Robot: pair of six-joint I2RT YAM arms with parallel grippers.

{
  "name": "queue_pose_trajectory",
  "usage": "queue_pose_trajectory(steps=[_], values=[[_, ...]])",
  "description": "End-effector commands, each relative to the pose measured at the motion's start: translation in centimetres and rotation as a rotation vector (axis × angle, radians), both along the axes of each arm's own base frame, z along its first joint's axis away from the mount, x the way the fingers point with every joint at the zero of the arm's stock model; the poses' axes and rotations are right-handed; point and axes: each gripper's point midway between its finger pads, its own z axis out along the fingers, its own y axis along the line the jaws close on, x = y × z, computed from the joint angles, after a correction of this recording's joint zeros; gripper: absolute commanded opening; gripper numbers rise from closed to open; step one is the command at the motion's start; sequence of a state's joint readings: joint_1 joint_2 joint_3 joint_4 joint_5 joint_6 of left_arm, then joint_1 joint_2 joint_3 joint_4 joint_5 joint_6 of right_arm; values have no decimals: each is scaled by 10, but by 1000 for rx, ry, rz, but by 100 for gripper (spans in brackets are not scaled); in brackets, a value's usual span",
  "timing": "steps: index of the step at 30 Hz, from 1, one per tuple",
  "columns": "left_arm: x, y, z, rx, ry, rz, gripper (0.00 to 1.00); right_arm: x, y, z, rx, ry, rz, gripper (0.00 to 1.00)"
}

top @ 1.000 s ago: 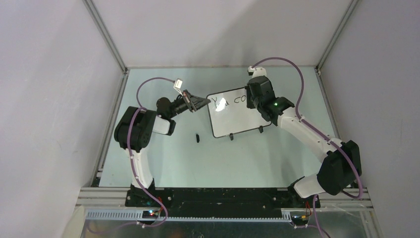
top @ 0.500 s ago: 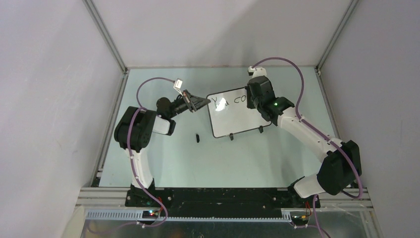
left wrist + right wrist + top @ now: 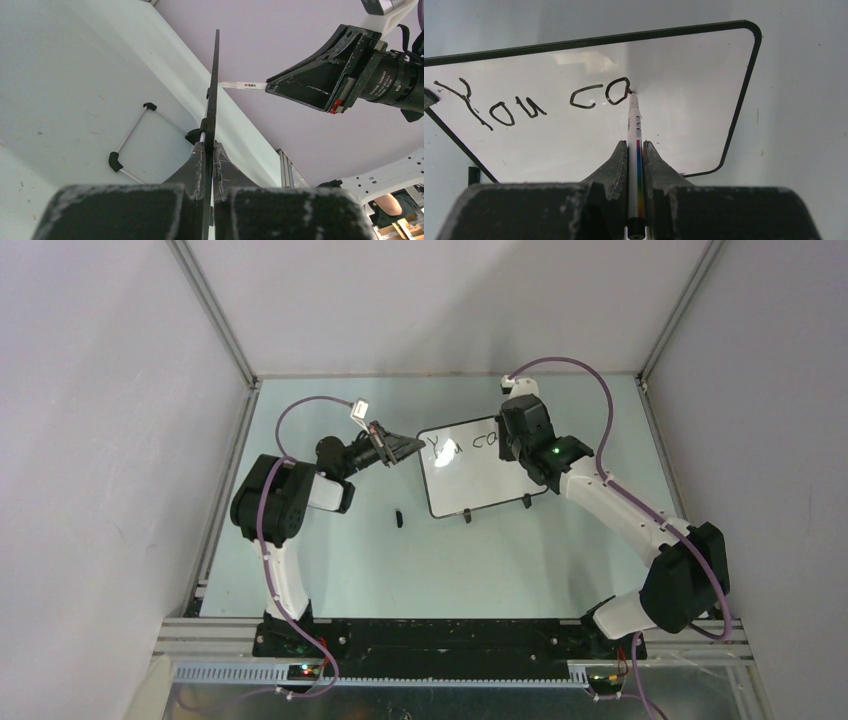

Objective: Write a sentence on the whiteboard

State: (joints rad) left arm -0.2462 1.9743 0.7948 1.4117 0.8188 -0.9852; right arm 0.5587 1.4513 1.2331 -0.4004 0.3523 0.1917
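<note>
Five letters of the sentence (image 3: 531,102) are down: "You co", black ink, along the 12 o'clock edge of the whiteboard (image 3: 689,115). Tip of the marker (image 3: 634,125) touches the board at the last letter's 3 o'clock side. Clamped on its barrel is the right claw (image 3: 636,145), over the board's 1 o'clock corner in the top view. At the 10 o'clock corner the left claw (image 3: 207,146) is pinched shut on the frame; that wrist sees the board edge-on. Board is on the counter (image 3: 330,560), just past centre toward 12 o'clock, feet (image 3: 467,514) at its 6 o'clock edge. A small dark object (image 3: 398,517) lies on the counter at the board's 8 o'clock, apart from it.
</note>
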Motion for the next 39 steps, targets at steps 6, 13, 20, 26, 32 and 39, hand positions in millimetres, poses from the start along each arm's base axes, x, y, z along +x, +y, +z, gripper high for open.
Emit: queue_pose_trajectory(steps=[6, 13, 20, 26, 32, 39], values=[[-10, -2, 31, -19, -105, -25, 0, -3, -8, 3, -6, -6, -35, 0], [-10, -3, 31, -18, -105, -25, 0, -4, -10, 11, 0, -24, -37, 0], [-10, -3, 31, -18, -105, -26, 0, -4, -11, 38, 67, -90, -20, 0], [-10, -3, 30, -17, -104, -26, 0, 0, -17, 47, 102, -112, -29, 0], [-9, -2, 30, -18, -104, -24, 0, 8, -18, 46, 105, -107, -37, 0], [-10, -3, 31, -18, -105, -25, 0, 11, -13, 40, 107, -90, -23, 0]])
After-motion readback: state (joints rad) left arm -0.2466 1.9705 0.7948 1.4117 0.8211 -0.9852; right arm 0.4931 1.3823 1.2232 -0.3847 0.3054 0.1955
